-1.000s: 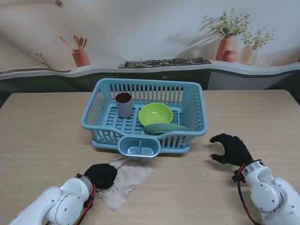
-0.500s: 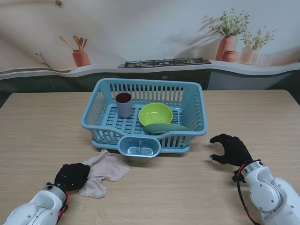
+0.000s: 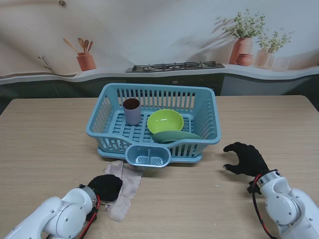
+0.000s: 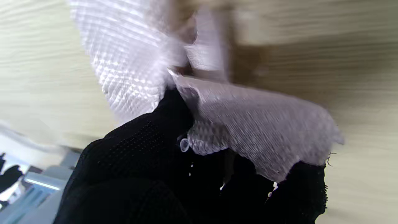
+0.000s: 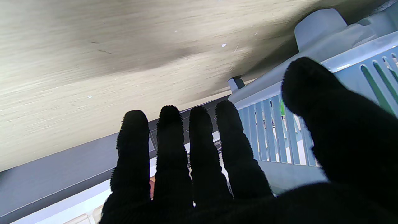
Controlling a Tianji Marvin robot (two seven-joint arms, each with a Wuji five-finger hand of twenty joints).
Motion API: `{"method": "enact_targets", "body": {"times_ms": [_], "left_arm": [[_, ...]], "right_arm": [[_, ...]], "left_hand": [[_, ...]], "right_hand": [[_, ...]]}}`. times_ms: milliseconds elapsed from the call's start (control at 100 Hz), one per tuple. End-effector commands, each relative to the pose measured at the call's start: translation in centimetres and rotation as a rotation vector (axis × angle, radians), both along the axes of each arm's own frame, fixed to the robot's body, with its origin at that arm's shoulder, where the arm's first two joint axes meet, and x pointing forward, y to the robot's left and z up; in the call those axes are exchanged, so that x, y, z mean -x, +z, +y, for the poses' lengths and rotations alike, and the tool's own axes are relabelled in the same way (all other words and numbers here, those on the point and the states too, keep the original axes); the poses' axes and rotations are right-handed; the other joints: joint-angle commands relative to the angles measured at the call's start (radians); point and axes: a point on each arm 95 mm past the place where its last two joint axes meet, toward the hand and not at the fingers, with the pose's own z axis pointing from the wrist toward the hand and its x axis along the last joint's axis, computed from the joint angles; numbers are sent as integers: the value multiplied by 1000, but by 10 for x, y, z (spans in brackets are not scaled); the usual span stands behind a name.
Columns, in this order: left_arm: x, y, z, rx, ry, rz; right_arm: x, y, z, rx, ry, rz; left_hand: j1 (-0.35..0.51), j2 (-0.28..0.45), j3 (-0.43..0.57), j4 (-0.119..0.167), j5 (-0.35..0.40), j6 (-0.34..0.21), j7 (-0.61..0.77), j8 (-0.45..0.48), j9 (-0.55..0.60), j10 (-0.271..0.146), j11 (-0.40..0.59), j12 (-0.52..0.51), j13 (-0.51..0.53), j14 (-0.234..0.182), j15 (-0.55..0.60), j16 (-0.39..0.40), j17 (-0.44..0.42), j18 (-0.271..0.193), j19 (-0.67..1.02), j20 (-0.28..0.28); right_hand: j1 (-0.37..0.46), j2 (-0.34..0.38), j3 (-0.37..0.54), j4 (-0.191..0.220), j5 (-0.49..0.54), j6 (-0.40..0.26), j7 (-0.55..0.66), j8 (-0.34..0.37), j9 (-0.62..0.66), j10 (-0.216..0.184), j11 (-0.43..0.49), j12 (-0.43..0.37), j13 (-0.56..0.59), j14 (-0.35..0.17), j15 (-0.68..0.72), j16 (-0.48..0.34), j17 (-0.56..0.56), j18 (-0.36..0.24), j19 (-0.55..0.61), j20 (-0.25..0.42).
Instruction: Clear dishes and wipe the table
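Observation:
A light blue dish basket (image 3: pixel 102 115) stands mid-table, holding a purple cup (image 3: pixel 132 111), a lime green bowl (image 3: pixel 165 121) and a dark green plate (image 3: pixel 175 136). A pinkish wiping cloth (image 3: pixel 125 185) lies on the wooden table just in front of the basket. My left hand (image 3: pixel 105 186), in a black glove, is shut on the cloth's near-left part; the left wrist view shows the cloth (image 4: pixel 248 124) bunched over its fingers (image 4: pixel 140 155). My right hand (image 3: pixel 245 158) hovers open to the right of the basket, its fingers (image 5: pixel 205 149) spread with nothing in them.
The basket's wall (image 5: pixel 279 124) lies close beside my right hand. A small cutlery cup (image 3: pixel 148 155) juts from the basket's front, right next to the cloth. Bare wooden table (image 3: pixel 45 139) stretches to the left and far right.
My left hand swept the cloth left, then back right toward the basket's front. The cloth is now bunched into a narrower strip. The right hand has stayed still.

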Motion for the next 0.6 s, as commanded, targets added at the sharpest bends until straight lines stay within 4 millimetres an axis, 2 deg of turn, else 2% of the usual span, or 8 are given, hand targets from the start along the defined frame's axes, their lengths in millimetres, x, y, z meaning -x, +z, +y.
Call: {"method": "enact_targets", "body": {"times_ms": [0,150,300,420,590], "left_arm": [[6,-9,-14,16,-27,74],[2,-12,-34,47,-39,141],[0,-15,-38,50,-28,172],[0,-16,-27,33,-10,146],[1,-14,7,-10,24,32]], "right_arm": [[2,-1,2,3,11,9],[3,-1,1,3,12,8],[3,-1,1,3,9,8],[3,-1,1,4,11,8],[3,-1,1,6,11,12]], "left_hand": [[72,21,29,28,53,-79,5,-30,17,-37,-43,10,26,12,12,11,11,65,53,7],[72,22,26,29,52,-81,4,-31,16,-38,-42,8,26,9,12,11,11,65,53,7],[74,22,24,31,54,-79,4,-33,17,-37,-40,5,26,11,13,11,10,65,53,7],[75,18,26,32,56,-77,4,-36,17,-34,-39,3,26,14,12,10,9,65,52,7],[75,16,30,32,59,-75,3,-39,18,-34,-38,2,26,18,11,10,7,65,52,8]], "right_hand": [[13,12,1,18,4,4,-2,10,4,4,-12,-11,7,8,6,-3,-5,-16,15,-5],[12,11,1,18,3,4,-3,10,3,4,-13,-11,8,8,6,-3,-5,-16,15,-5],[11,11,1,18,3,4,-2,10,4,3,-13,-11,8,8,5,-3,-6,-16,15,-5],[12,12,0,18,3,4,-2,10,3,4,-13,-11,8,7,6,-3,-6,-17,15,-6],[12,12,0,18,4,5,-2,10,2,4,-13,-11,8,7,6,-3,-6,-17,14,-5]]}}
